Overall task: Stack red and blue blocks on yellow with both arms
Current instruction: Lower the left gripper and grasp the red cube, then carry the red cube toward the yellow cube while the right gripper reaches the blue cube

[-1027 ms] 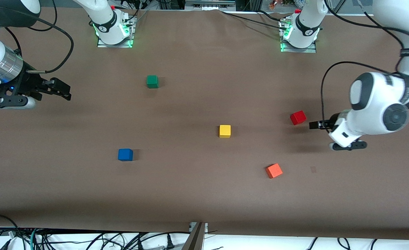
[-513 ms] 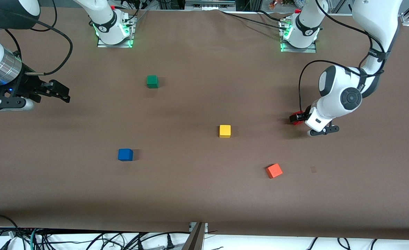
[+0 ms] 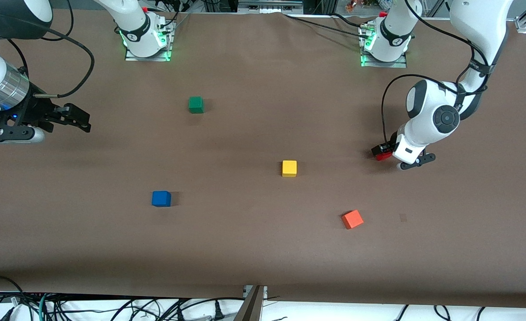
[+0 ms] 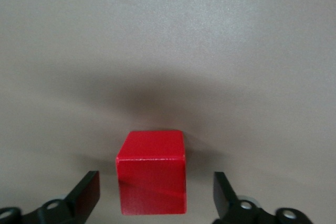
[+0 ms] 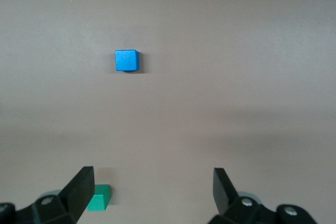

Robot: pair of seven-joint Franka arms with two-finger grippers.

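Note:
The red block (image 3: pixel 383 156) sits on the table toward the left arm's end. My left gripper (image 3: pixel 380 150) is low around it. In the left wrist view the red block (image 4: pixel 152 174) stands between the open fingers of the left gripper (image 4: pixel 156 186), with a gap on each side. The yellow block (image 3: pixel 289 168) sits near the table's middle. The blue block (image 3: pixel 161 198) sits toward the right arm's end, nearer the front camera. My right gripper (image 3: pixel 78 119) waits open and empty at the right arm's end; its wrist view shows the right gripper (image 5: pixel 152 184) and the blue block (image 5: pixel 127 60).
A green cube (image 3: pixel 196 104) sits nearer the robot bases; it also shows in the right wrist view (image 5: pixel 100 199). An orange cube (image 3: pixel 352 219) lies nearer the front camera than the red block. Brown table (image 3: pixel 254 249) all round.
My left arm has swung in and lowered, so its gripper went from beside the red block to around it. The right arm has barely moved. No block has moved.

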